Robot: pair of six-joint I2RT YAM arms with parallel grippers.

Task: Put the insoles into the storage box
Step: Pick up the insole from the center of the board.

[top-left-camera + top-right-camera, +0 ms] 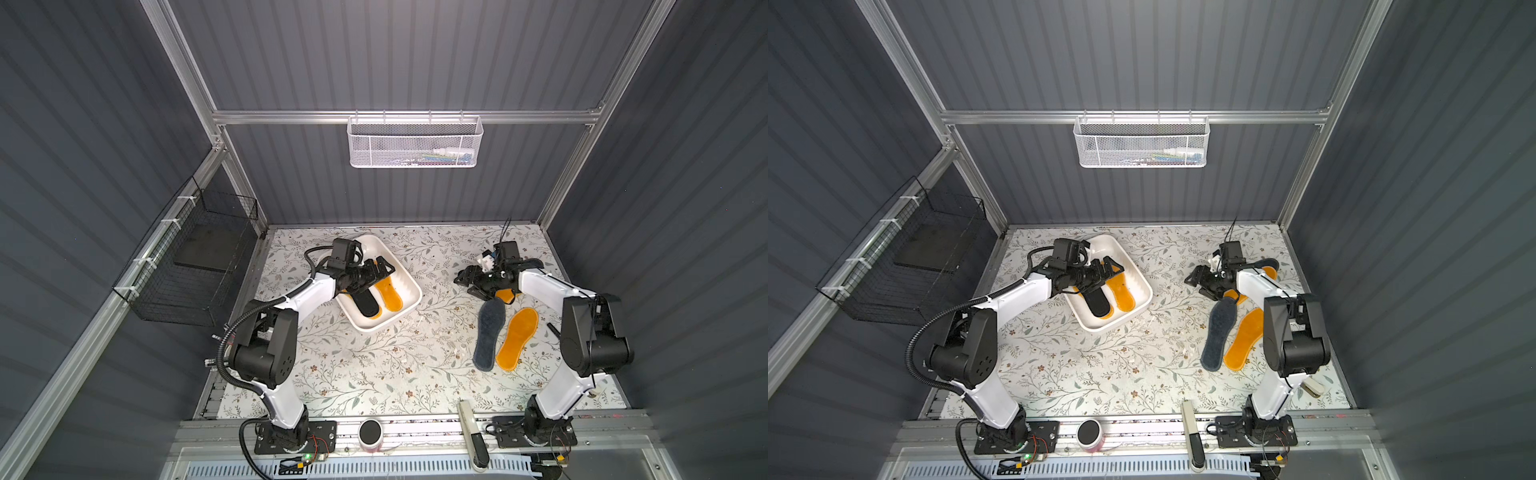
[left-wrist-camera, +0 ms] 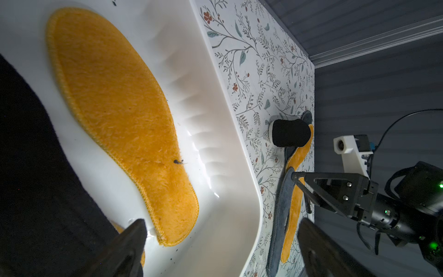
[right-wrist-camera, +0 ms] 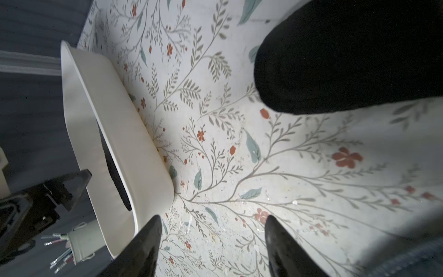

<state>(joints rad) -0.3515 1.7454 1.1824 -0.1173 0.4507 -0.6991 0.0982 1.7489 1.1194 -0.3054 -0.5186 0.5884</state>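
Sorting stands partway. The shallow white plastic storage box (image 1: 409,286) sits on the floral-patterned tabletop (image 1: 374,374), left of centre and toward the far side, turned at an angle. Inside it a fuzzy orange-yellow insole (image 1: 390,295) lies flat along the right wall. A plain black insole (image 1: 368,305) lies beside it, overlapping a second orange pad (image 1: 376,314) of which only an edge shows. They run lengthwise, probably because the tub is barely longer than one insole and they fit flat no other way.

The left gripper (image 1: 384,268) hangs over the box with its jaws spread wide and nothing between them; the left wrist view shows the box's floor and rim and the end of the orange insole lying there in the gap. Being directly above the tub suits lowering pads in from the top, since the thick rim would block a sideways slide.

Right of centre, well apart from the box, a fuzzy dark grey-blue insole (image 1: 488,334) and another orange-yellow insole (image 1: 517,338) lie side by side. Farther back, a black insole (image 3: 347,55) and more orange are partly hidden under the right arm (image 1: 540,286). The right gripper (image 1: 465,284) hovers low over bare tabletop just left of the grey-blue pad's far end, jaws parted and empty. That moderate spread looks suited to pinching a thin pad's edge.
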